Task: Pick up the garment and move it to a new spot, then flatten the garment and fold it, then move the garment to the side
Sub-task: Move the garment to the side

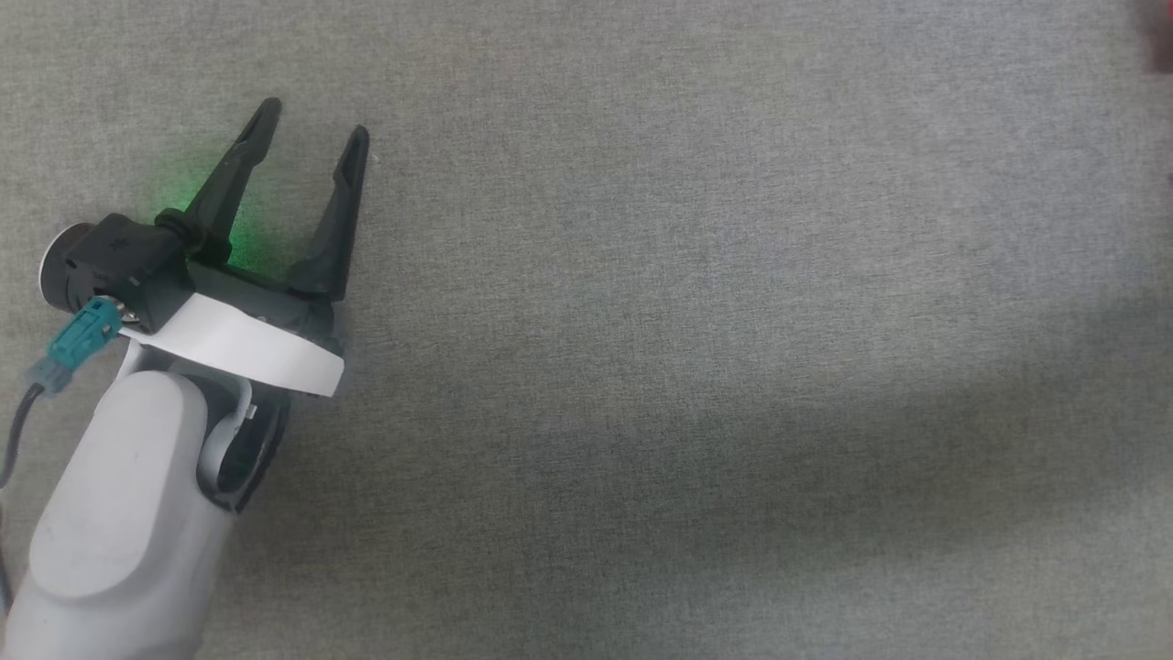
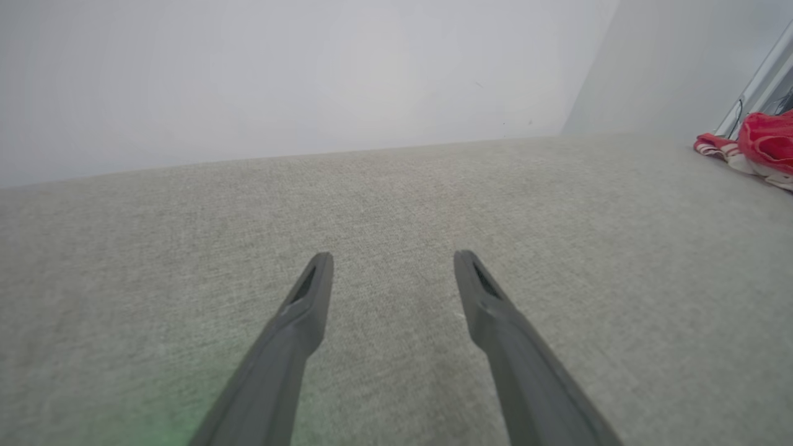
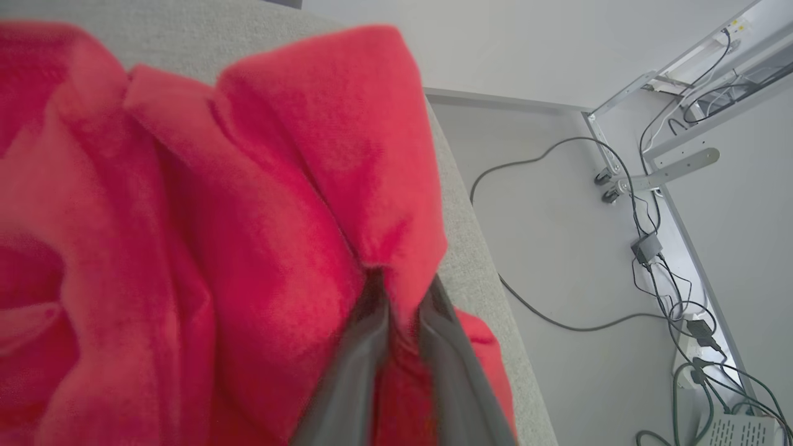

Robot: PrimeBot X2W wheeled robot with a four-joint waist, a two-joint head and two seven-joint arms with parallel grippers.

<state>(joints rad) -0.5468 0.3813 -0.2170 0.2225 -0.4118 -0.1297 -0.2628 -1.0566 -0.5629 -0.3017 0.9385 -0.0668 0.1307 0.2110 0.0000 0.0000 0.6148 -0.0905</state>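
The garment (image 3: 248,186) is a soft red cloth, bunched in thick folds close to the right wrist camera. My right gripper (image 3: 403,291) has its two dark fingers pinched together on a fold of it, tips buried in the fabric. From the left wrist view the garment (image 2: 765,142) lies as a red heap with white and striped trim at the far right edge of the grey surface. My left gripper (image 1: 316,124) hovers open and empty over bare grey cloth at the left, far from the garment; its fingers (image 2: 310,310) spread wide.
The work surface (image 1: 687,367) is covered in grey woven cloth. Its right edge (image 3: 477,260) drops to a pale floor with black cables (image 3: 545,316), a power adapter and a metal frame leg (image 3: 669,167). A white wall (image 2: 310,80) rises behind the surface.
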